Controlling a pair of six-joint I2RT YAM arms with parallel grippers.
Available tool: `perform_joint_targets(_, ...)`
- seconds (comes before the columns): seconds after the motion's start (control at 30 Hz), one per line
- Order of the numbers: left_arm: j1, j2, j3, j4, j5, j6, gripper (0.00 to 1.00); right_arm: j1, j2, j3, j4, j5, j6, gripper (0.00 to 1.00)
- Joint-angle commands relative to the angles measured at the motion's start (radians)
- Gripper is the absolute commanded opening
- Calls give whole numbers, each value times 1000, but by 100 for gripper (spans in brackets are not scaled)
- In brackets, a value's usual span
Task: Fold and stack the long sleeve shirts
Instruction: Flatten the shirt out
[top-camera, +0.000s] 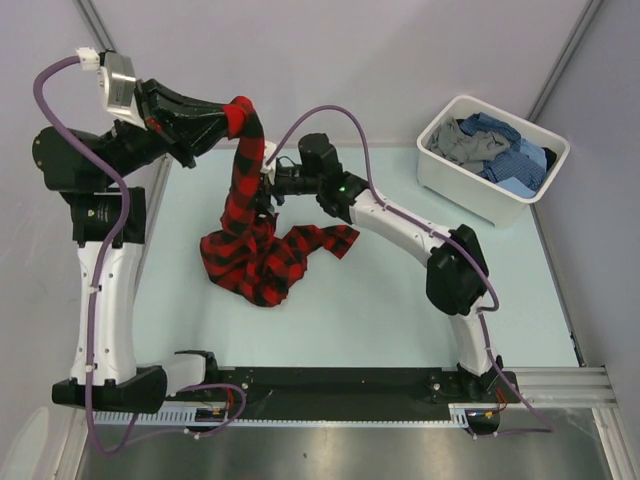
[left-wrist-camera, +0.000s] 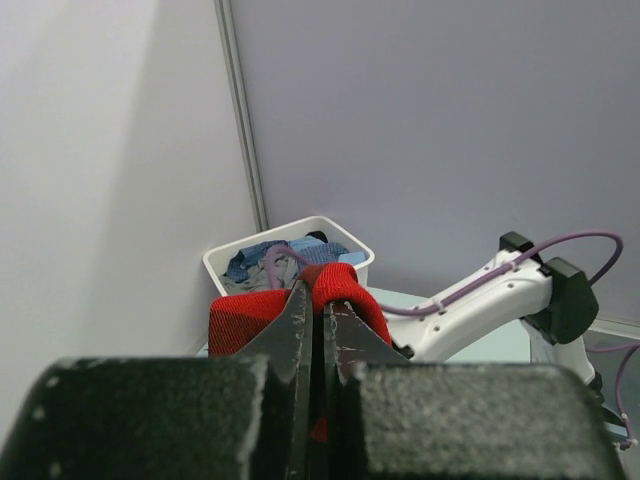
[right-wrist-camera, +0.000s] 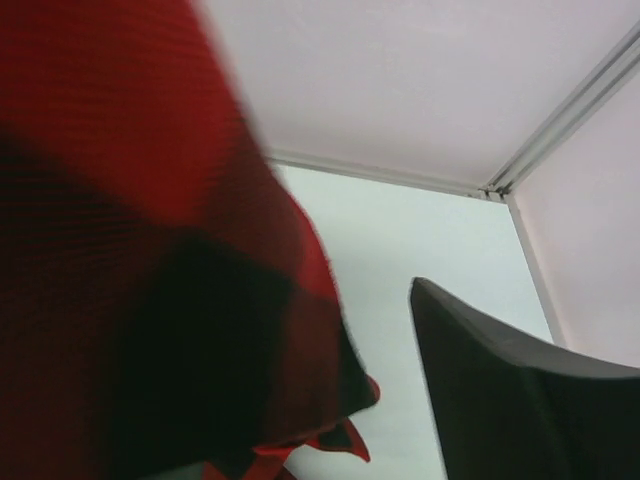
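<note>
Toward the far left of the counter (top-camera: 380, 320), the left pincer (top-camera: 233, 118) is hovering high above the surface, clenched on a fold of the red shirt (top-camera: 262, 255). Seen from its wrist, the fingers (left-wrist-camera: 287, 325) are pressing together with red cloth bulging out just beyond their tips. From that grip the shirt is hanging down in a twisted rope of red-and-black check. Its lower part is lying crumpled in a heap on the counter near the middle, one corner trailing to the right.

Midway down the hanging rope, the right pincer (top-camera: 268, 188) is reaching in from the right and touching the cloth. From its wrist, blurred red and black fabric is filling the left half of the view and one dark finger (right-wrist-camera: 520, 400) is showing at the right with bare counter between them. Whether this pincer is grasping the shirt or released, I cannot tell.

At the far right corner, the white tub (top-camera: 440, 178) is sitting well apart from the red shirt, holding a jumble of blue check and grey shirts (top-camera: 500, 150).
</note>
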Motion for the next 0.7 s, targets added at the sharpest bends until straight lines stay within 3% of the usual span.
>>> perform_joint_targets(0.0,20,-46,-10,41,-5,-20,0,-14,35,108,68,-13,3,67)
perform_joint_targets(0.07,66,-55,-19,65,-6,-32,0,-22,17,90,28,-25,-13,71)
perform_joint_targets(0.2,123,-64,-45,132,15,-92,0,-80,-98,-68,-15,-47,-83,89)
perform_joint_targets(0.37,126,-74,-59,150,30,-89,0,-152,-137,-122,-131,-76,-148,89)
perform_joint_targets(0.67,126,-57,-57,210,67,-139,0,-87,-54,-30,-18,-73,-97,96)
